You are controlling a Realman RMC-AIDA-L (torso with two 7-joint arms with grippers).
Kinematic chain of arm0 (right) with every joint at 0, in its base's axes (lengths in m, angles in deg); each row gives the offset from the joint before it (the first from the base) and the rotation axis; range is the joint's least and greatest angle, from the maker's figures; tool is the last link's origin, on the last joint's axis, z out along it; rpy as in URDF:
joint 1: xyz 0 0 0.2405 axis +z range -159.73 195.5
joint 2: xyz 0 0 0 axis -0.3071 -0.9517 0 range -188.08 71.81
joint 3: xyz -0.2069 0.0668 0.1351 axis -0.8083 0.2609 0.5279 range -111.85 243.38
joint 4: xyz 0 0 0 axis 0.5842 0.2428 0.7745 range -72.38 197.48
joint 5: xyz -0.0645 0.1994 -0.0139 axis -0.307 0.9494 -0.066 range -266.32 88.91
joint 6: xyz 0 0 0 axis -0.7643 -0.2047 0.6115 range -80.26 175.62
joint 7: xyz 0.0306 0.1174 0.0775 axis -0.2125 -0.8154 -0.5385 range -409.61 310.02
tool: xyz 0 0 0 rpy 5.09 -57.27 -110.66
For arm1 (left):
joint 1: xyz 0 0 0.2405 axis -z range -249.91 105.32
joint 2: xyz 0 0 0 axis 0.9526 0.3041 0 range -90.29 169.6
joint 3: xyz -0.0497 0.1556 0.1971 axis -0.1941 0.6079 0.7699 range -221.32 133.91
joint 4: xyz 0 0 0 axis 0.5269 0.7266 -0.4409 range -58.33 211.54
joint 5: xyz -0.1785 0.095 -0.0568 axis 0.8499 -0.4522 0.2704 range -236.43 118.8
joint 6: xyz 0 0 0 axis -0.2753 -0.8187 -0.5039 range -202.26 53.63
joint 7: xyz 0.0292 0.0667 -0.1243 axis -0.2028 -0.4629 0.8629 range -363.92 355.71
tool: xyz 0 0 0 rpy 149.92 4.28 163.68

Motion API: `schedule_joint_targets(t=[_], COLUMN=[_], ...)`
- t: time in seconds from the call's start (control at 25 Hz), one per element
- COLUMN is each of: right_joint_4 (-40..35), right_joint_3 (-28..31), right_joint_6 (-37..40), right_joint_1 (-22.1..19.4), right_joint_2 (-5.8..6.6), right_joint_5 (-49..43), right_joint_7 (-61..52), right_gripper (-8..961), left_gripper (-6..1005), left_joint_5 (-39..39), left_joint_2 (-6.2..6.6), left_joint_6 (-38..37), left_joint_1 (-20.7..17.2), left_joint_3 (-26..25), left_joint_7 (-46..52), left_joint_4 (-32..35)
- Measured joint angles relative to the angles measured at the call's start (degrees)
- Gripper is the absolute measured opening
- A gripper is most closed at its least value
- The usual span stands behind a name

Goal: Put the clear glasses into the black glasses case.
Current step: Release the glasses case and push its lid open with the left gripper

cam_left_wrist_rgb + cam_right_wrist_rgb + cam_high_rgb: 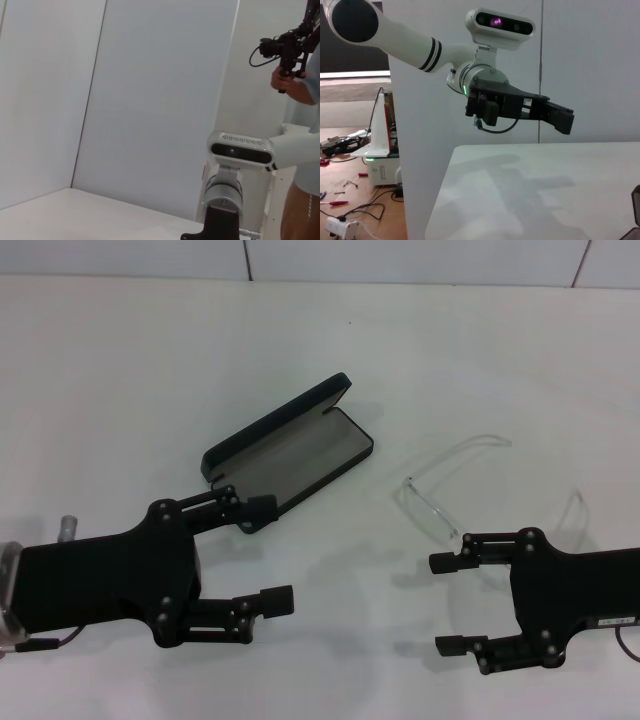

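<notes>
The black glasses case (300,455) lies open at the table's middle, its grey lining showing and its lid (270,425) raised along the far-left side. The clear glasses (425,503) rest on the table to its right, temples unfolded and pointing away to the right. My left gripper (272,554) hovers open just in front of the case, its upper finger over the case's near corner. My right gripper (443,604) is open just in front of the glasses, with its upper finger beside the near lens and nothing held. In the right wrist view the left gripper (560,117) hangs above the table.
The white table (120,370) runs back to a tiled wall. A small grey metal part (68,525) shows by my left arm. A person holding a camera rig (287,47) stands beyond the table's right side, behind my right arm's wrist camera (240,150).
</notes>
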Motion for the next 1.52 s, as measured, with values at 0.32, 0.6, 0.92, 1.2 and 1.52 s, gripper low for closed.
schedule_joint_targets(t=[0.32,0.6,0.92,1.2,1.52], right_joint_4=[1.08,3.62,5.09,6.77,7.31], right_joint_3=[0.21,0.10,0.11,0.11,0.12], right_joint_6=[0.00,0.01,0.01,-0.12,-0.44], right_joint_1=[0.03,0.22,0.16,0.45,0.28], right_joint_2=[0.00,0.00,0.00,0.02,-0.08], right_joint_5=[0.69,2.73,3.94,5.53,6.85], right_joint_7=[0.00,0.07,0.09,0.09,0.16], right_gripper=[717,716,715,714,713], left_gripper=[893,892,892,886,874], left_joint_5=[1.76,5.96,-23.32,-50.15,-63.69], left_joint_2=[-0.24,-0.40,-0.14,-0.49,-0.75], left_joint_6=[0.09,2.89,13.06,13.96,22.79], left_joint_1=[0.05,3.80,16.51,26.40,28.90], left_joint_3=[-0.39,-6.76,-4.51,7.89,24.11], left_joint_7=[0.40,24.49,60.15,74.44,80.58], left_joint_4=[0.44,12.50,33.90,36.70,33.34])
